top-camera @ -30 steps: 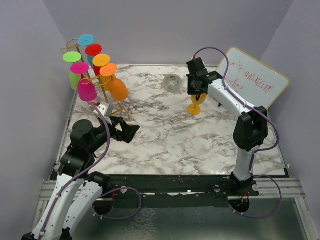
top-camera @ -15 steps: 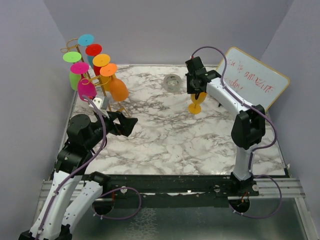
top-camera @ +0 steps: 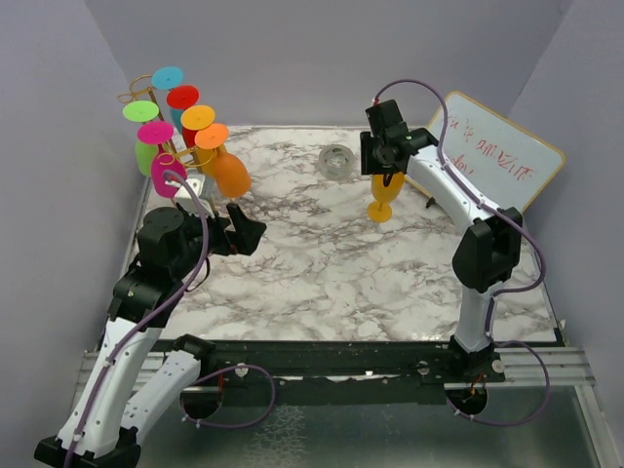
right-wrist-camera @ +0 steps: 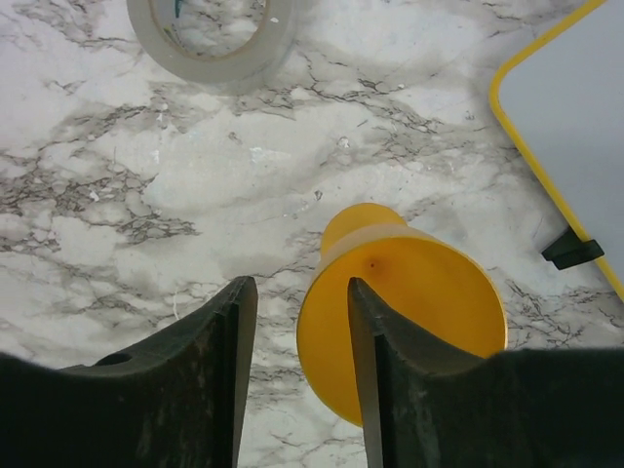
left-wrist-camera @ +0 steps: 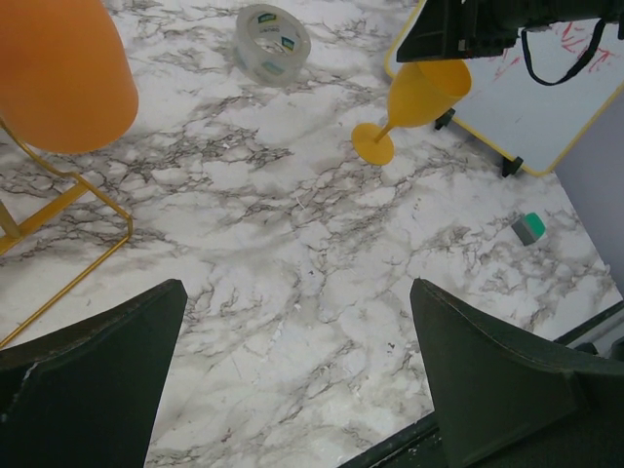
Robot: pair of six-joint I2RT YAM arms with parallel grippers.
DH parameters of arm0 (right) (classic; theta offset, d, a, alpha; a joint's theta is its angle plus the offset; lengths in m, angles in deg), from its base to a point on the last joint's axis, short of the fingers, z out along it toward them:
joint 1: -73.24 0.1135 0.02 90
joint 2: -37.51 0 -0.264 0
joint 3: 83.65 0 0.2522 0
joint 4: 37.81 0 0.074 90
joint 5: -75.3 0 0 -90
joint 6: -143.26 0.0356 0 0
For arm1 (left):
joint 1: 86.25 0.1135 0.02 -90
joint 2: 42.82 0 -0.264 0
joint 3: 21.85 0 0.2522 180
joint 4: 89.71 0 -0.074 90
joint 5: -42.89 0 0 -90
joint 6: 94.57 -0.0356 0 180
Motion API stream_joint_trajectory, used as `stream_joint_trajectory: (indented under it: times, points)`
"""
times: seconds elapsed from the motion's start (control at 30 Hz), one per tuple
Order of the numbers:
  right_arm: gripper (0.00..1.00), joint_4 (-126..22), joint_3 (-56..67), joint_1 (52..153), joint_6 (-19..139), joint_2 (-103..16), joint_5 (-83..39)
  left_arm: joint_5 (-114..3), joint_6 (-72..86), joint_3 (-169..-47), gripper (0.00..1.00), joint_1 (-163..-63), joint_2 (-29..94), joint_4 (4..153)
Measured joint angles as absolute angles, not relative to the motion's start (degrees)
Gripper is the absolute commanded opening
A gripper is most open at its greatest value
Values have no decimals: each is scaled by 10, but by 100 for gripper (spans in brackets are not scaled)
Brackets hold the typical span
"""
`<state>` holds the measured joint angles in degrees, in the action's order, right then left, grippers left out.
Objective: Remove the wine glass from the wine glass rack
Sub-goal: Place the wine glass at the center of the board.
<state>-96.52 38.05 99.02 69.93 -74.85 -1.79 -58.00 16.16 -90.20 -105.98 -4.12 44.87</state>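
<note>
The glass [top-camera: 381,198] stands upright near the surface's [top-camera: 341,278] far edge, well apart from the rack [left-wrist-camera: 127,220] at the far left corner. The right gripper [top-camera: 386,172] hangs over it, jaws parted and clasping nothing. The left gripper [top-camera: 250,232] gapes wide, empty.

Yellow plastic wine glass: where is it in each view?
Top external: yellow plastic wine glass right of centre, left of the whiteboard.
Left wrist: upper right, by the whiteboard.
Right wrist: lower centre-right.
Shared landmark: clear tape roll, in all three.
</note>
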Motion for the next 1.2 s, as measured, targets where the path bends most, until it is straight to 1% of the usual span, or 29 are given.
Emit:
stream_joint_trajectory:
  times: [0.13,0.23,0.27,0.37,0.4,0.5,0.57,0.67,0.77,0.97,1.03,1.1,1.2]
  points:
    - [69,-976,382,990,695,-725,-48,-555,173,-925,99,-1060,-36,435]
    - [74,-966,368,990,699,-682,-85,-538,182,-953,99,-1060,-24,424]
    - [77,-955,354,990,704,-659,-97,-534,186,-961,99,-1060,-18,421]
    - [92,-899,285,990,719,-572,-151,-517,197,-979,99,-1060,-6,408]
    - [95,-872,255,990,721,-539,-178,-511,201,-986,99,-1060,-2,403]
    - [95,-775,167,990,746,-454,-267,-501,212,-1004,99,-1060,13,393]
    - [91,-716,130,990,774,-430,-327,-498,220,-1016,99,-1060,23,387]
    - [88,-615,94,990,836,-442,-438,-487,230,-1034,99,-1060,37,374]
    - [88,-559,85,996,886,-478,-499,-475,237,-1049,99,-1060,53,366]
    - [85,-506,85,1025,948,-532,-545,-449,242,-1074,98,-1060,80,358]
    - [84,-492,87,1035,964,-541,-549,-443,244,-1078,96,-1060,86,354]
    - [81,-485,103,1045,974,-557,-551,-433,246,-1079,95,-1058,91,346]
    - [80,-480,145,1057,986,-591,-550,-418,246,-1073,95,-1055,89,336]
